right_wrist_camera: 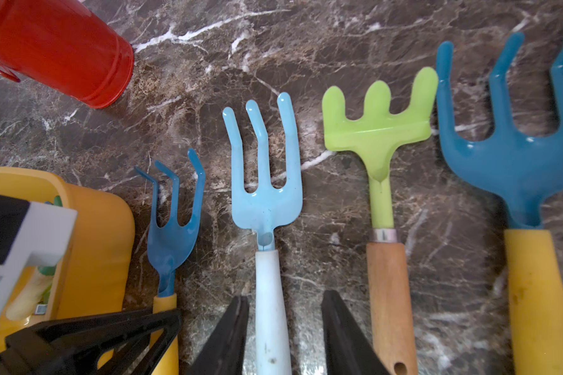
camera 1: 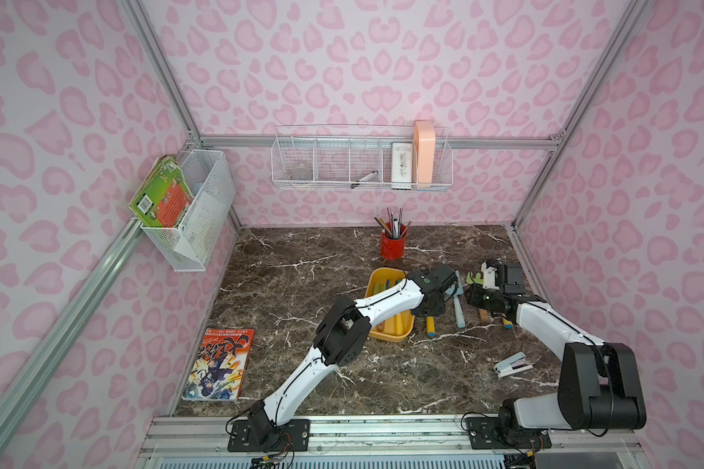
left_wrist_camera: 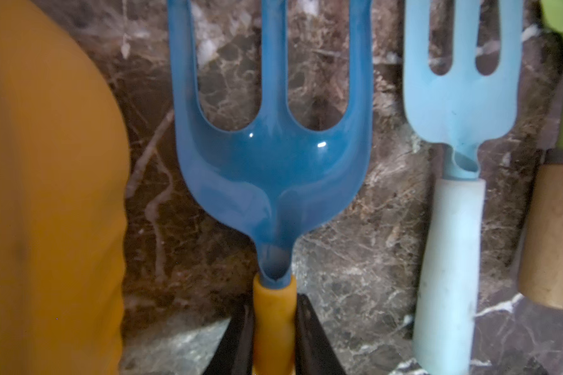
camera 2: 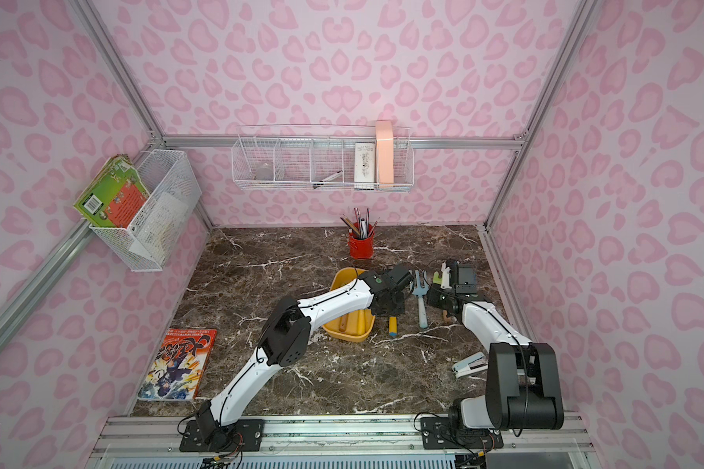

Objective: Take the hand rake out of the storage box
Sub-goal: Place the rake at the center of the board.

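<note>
The left gripper point(left_wrist_camera: 273, 311) pinches the yellow handle of the dark blue hand rake point(left_wrist_camera: 273, 168). The rake is outside the yellow storage box point(camera 1: 387, 336), just beside the wall that faces the right edge of the bench point(camera 1: 301, 260). The right gripper point(right_wrist_camera: 285, 300) has its jaws spread either side of the white handle of a pale blue rake point(right_wrist_camera: 264, 201), with a gap showing on one side

Pink spotted walls point(camera 1: 342, 61), aluminium rails point(camera 1: 236, 142), dark, seemingly marble tabletop point(camera 1: 301, 251).
</note>
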Tool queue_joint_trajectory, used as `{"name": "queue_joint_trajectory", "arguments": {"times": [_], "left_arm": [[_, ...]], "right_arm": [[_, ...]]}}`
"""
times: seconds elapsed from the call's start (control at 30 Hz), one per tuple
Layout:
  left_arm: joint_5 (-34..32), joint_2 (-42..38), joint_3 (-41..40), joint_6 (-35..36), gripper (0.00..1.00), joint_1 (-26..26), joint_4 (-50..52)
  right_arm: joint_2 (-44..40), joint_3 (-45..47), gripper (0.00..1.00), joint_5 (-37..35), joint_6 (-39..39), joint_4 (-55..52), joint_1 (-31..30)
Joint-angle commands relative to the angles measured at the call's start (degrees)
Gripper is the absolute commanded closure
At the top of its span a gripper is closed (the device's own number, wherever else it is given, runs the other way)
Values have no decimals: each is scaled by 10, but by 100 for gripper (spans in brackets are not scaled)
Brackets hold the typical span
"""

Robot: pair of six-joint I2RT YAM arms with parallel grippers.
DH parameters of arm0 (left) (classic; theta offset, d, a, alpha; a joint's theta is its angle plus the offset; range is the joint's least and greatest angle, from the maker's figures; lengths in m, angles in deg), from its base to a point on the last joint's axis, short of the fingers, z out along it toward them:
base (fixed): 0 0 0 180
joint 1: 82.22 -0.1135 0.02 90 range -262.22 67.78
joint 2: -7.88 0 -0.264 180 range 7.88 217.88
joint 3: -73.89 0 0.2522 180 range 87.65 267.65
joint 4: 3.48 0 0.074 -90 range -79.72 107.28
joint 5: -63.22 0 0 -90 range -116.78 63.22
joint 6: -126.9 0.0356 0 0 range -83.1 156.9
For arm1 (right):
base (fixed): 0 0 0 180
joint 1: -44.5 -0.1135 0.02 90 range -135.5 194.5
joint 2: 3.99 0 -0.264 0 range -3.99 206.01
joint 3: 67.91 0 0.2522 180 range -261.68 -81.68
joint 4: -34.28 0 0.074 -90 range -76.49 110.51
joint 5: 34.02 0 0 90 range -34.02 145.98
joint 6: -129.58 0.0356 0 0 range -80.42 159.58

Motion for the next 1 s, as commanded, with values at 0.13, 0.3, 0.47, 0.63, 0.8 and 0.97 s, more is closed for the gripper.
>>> {"name": "queue_joint_trajectory", "arguments": {"times": [0.13,0.3,0.47,0.63,0.8,0.97], "left_arm": [[31,17,4,-47,74,-11,-11],[50,22,3,-36,70,-16,-28],[55,15,3,-24,64,-16,-20],[49,-12,-2,-6,60,-16,-5],[32,-65,-37,13,58,-16,-10],[15,-125,-88,46,57,-17,-11]], "right_arm": [[-5,3,61,-4,-1,4,-9],[-7,8,61,-4,-1,5,-10],[-6,9,61,-4,0,10,-13],[0,8,61,-9,2,11,-25],[1,9,61,-20,1,7,-34],[-10,9,60,-24,2,1,-38]]}}
